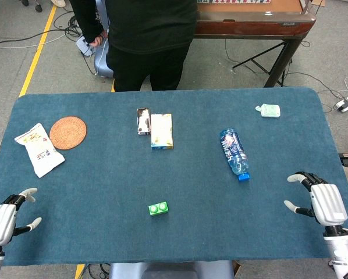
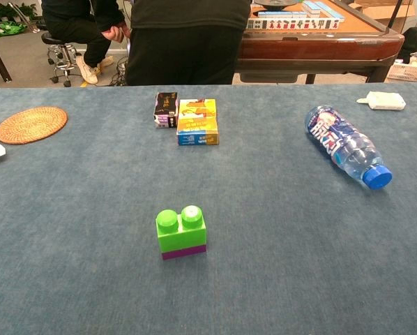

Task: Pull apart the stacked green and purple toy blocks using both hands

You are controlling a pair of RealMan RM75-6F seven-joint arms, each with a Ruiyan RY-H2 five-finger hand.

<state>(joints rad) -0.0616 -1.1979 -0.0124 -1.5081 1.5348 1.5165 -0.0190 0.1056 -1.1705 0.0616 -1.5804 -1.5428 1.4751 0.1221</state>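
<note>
Blocks sit stacked and untouched: green block (image 2: 181, 228) on top, studs up, purple block (image 2: 184, 251) a thin layer under it, the two still joined. Stack stands on the blue worktop (image 1: 104, 186), near the front edge, roughly centre, slightly toward the robot's left in the head view.

Beyond the stack, toward the far side: yellow box (image 2: 197, 121) lying flat, with a smaller dark box (image 2: 167, 109) touching or just beside its left edge. Water bottle (image 2: 346, 146) lies on its side to the right of centre, blue cap pointing toward the front. Small pale green item (image 1: 269, 110) near the far right edge, too small to identify. Woven round coaster (image 1: 67, 132) at far left, white snack packet (image 1: 39, 149) just beside it, closer to the front.

Left hand (image 1: 4, 220) at the front left corner, well apart from the stack, fingers spread, holding nothing. Right hand (image 1: 319, 200) at the front right edge, also well apart, fingers apart and slightly curled, empty. Neither hand shows in the chest view.

Person in black (image 1: 142, 40) stands behind the far edge; wooden table (image 2: 313, 42) behind to the right.
</note>
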